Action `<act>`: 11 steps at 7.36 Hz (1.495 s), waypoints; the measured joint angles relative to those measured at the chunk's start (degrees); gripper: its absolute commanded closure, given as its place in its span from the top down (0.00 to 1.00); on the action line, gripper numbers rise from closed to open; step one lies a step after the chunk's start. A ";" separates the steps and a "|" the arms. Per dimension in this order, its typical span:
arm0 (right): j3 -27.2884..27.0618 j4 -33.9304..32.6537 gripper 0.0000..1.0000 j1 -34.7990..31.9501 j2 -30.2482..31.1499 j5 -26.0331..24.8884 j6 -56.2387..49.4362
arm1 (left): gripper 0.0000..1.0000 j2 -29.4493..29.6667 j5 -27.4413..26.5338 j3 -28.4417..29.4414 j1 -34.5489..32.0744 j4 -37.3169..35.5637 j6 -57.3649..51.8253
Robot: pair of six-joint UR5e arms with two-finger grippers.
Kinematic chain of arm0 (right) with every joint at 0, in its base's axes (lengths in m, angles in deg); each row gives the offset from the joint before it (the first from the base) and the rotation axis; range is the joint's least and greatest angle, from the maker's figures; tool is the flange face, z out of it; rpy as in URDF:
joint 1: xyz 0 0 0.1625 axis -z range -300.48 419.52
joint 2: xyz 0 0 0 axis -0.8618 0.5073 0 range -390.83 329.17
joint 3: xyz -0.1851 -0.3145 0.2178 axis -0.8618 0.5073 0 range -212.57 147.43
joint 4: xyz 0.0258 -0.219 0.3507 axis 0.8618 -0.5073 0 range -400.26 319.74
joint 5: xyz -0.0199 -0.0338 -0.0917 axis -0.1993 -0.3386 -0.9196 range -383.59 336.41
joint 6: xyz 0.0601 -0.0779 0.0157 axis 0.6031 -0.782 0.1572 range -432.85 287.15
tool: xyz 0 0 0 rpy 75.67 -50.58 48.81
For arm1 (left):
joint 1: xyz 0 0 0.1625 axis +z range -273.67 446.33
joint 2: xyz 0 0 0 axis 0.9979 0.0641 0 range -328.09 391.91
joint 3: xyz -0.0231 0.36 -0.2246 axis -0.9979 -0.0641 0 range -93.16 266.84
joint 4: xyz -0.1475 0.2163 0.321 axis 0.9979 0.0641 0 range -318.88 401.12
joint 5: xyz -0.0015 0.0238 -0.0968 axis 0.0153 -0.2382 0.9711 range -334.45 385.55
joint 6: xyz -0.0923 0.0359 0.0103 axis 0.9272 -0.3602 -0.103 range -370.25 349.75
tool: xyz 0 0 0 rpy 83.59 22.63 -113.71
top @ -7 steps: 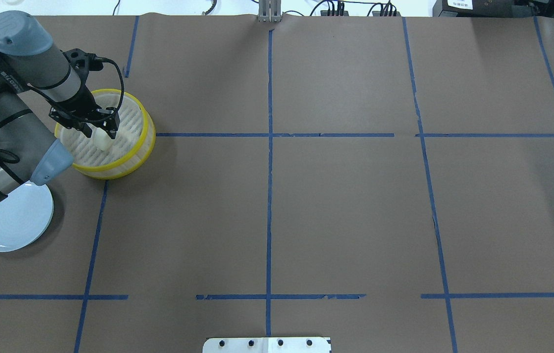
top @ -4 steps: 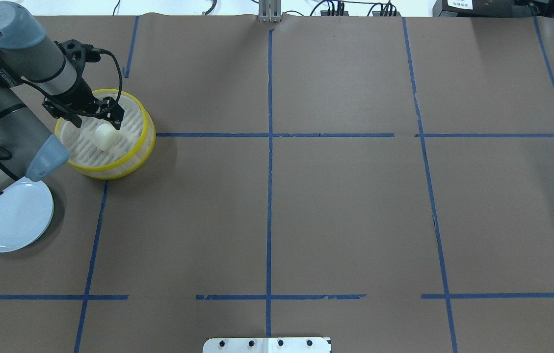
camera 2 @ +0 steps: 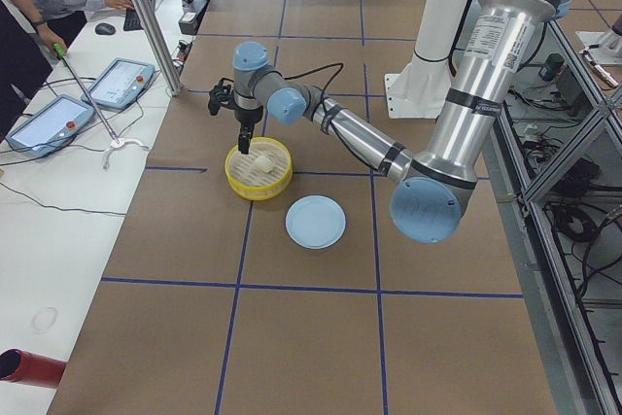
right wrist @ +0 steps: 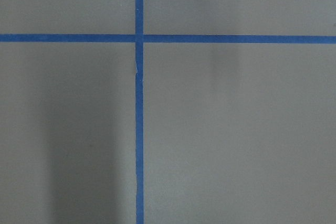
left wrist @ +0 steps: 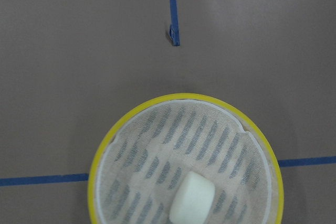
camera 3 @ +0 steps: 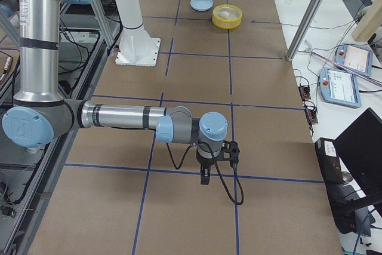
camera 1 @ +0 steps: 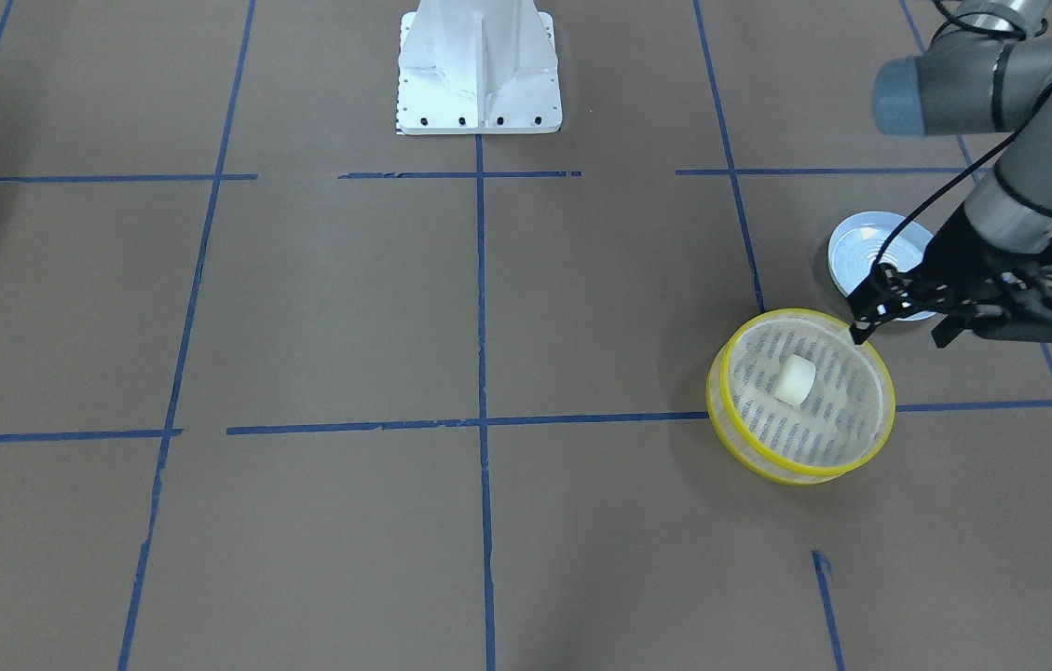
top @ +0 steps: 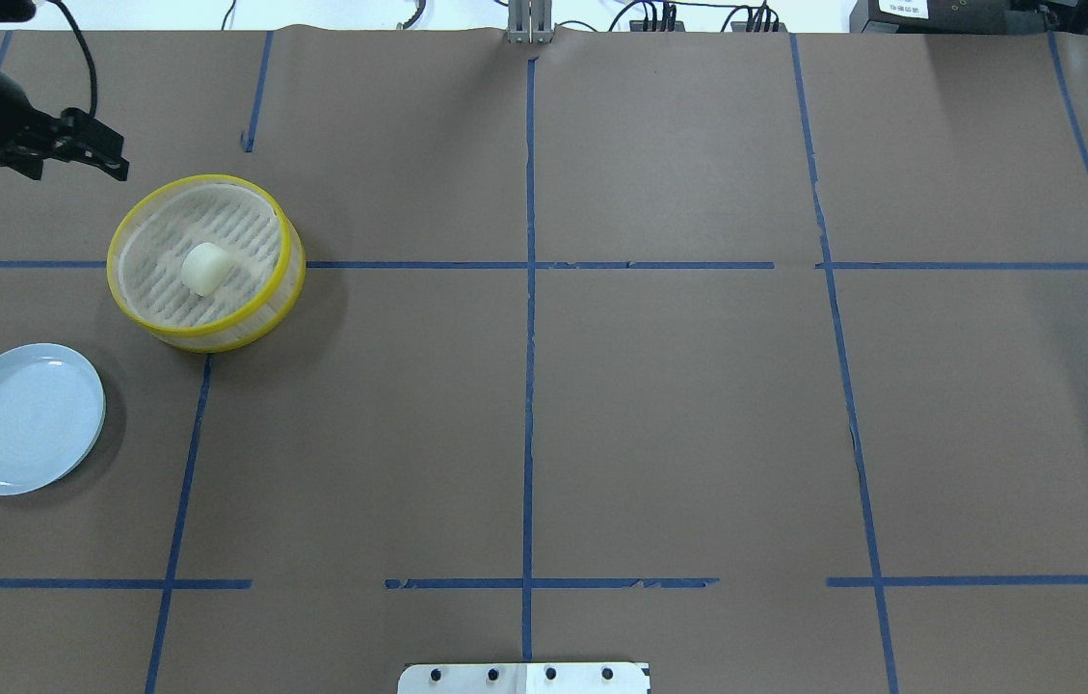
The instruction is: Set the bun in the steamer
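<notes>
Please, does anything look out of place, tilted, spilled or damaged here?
Nothing stands out. The bun lies inside the steamer, which sits flat and upright. The blue plate rests apart from it and looks undamaged.

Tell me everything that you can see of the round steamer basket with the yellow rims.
The steamer is a round, shallow basket with yellow rims at top and bottom, translucent pale sides and a whitish slatted floor; it looks like plastic. It stands upright and open, with no lid, on the brown paper-covered table, over a blue tape line. The bun lies on its floor near the middle. Nothing else touches it.
</notes>
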 measured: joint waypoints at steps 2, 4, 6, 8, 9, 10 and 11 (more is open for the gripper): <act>0.00 0.00 1.00 -0.02 0.00 0.00 0.00 | 1.00 -6.04 2.41 -0.03 -8.20 -0.20 -13.00; 0.00 0.00 1.00 -0.01 0.00 0.00 0.00 | 1.00 -12.37 3.92 1.51 -15.18 -0.15 -24.87; 0.00 0.00 1.00 -0.02 0.00 0.00 0.00 | 1.00 -17.75 7.20 5.21 -18.63 0.20 -34.84; 0.00 0.00 1.00 -0.01 0.00 0.00 0.00 | 1.00 -20.73 8.30 6.78 -20.22 0.09 -36.88; 0.00 0.00 1.00 -0.04 0.00 0.00 0.00 | 1.00 -21.42 8.43 6.91 -21.71 -0.11 -37.06; 0.00 0.00 1.00 -0.06 0.00 0.00 0.00 | 1.00 -21.74 8.47 6.96 -23.13 -0.37 -37.11; 0.00 0.00 1.00 -0.07 0.00 0.00 0.00 | 1.00 -21.85 8.47 7.01 -24.23 -0.91 -37.13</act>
